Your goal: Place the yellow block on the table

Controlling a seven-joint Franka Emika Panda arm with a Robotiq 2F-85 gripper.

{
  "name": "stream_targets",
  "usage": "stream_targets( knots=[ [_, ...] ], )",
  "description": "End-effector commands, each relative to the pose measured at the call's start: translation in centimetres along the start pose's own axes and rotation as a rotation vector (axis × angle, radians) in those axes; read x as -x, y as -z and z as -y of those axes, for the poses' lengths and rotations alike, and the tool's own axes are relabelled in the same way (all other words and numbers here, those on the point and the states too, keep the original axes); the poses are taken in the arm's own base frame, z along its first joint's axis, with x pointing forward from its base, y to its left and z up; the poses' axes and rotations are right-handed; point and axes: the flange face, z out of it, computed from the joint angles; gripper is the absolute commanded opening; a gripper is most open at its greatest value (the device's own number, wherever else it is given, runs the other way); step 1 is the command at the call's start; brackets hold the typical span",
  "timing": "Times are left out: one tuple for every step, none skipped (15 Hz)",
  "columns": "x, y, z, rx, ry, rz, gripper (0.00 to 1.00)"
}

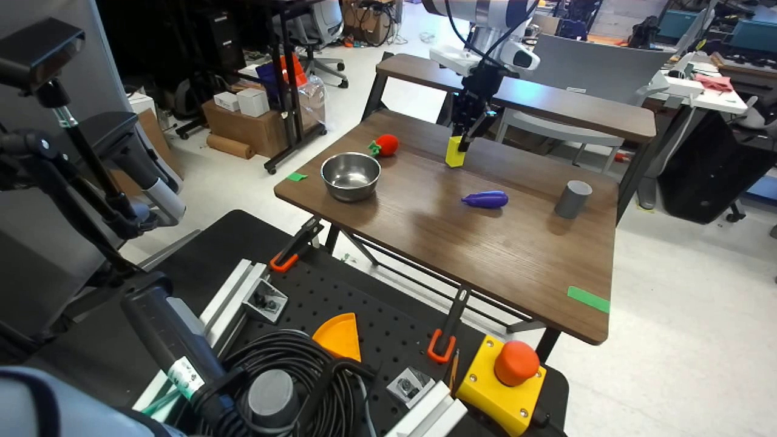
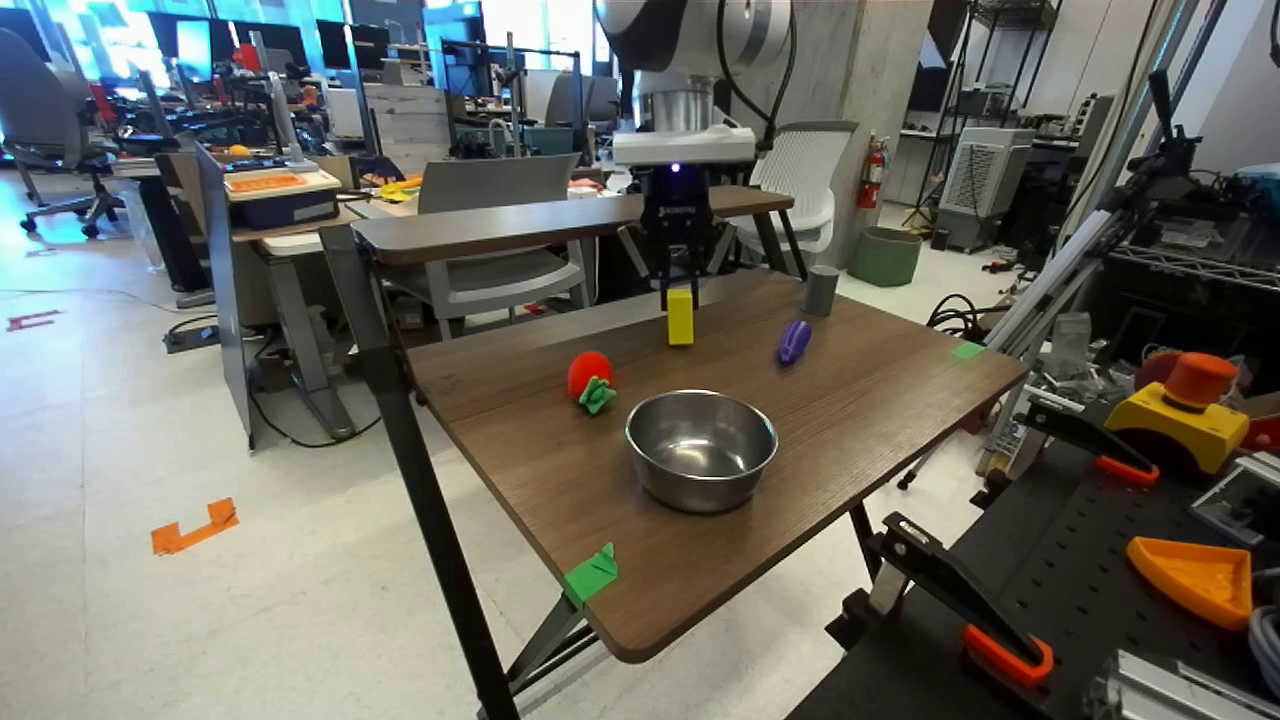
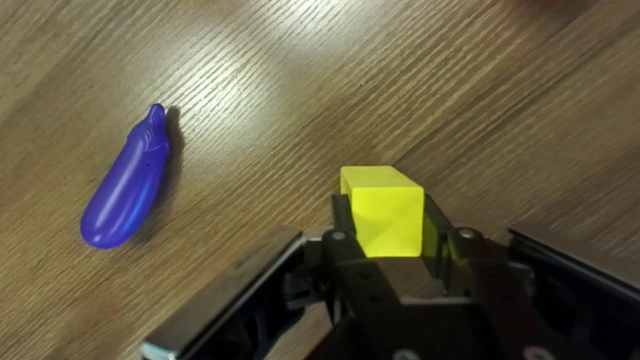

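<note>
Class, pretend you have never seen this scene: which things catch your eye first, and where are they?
The bright yellow block comes first, held upright in the gripper in both exterior views. Next is the shiny metal bowl, near a corner of the table marked with green tape. The purple eggplant follows, lying at the left of the wrist view.

Oblong yellow block (image 2: 681, 322), upright, on or perhaps just above the brown wood-topped table (image 2: 840, 400).

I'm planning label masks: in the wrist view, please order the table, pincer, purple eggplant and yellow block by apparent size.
1. Table
2. Pincer
3. Unranked: purple eggplant, yellow block. The eggplant looks longer, but their areas look alike and the block seems closer up.
</note>
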Motion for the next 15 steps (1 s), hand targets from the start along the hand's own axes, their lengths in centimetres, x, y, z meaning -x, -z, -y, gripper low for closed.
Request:
stream_targets(
  knots=[
    [-0.3,-0.1,1.4,0.001,0.012,0.028,0.58],
    [-0.1,0.0,1.7,-0.002,0.02,0.036,0.59],
    [0.1,0.1,2.0,-0.004,0.027,0.038,0.64],
    [0.6,0.6,2.4,-0.011,0.042,0.042,0.72],
    [1.2,1.3,2.8,-0.023,0.056,0.041,0.79],
    [2.1,2.0,3.3,-0.037,0.086,0.053,0.87],
    [3.2,2.9,3.8,-0.05,0.12,0.056,0.94],
    [4.8,3.8,4.2,-0.057,0.163,0.058,1.0],
    [6.2,4.6,4.4,-0.061,0.189,0.058,1.0],
    [7.9,5.4,4.3,-0.052,0.208,0.063,1.0],
    [8.8,6.1,4.3,-0.055,0.215,0.071,1.0],
    [6.1,4.3,5.4,-0.056,0.18,0.045,1.0],
    [7.3,5.2,5.5,-0.054,0.192,0.048,1.0],
    [8.1,5.9,5.5,-0.051,0.199,0.05,1.0],
    [8.5,6.2,5.3,-0.048,0.202,0.053,1.0]
  ],
)
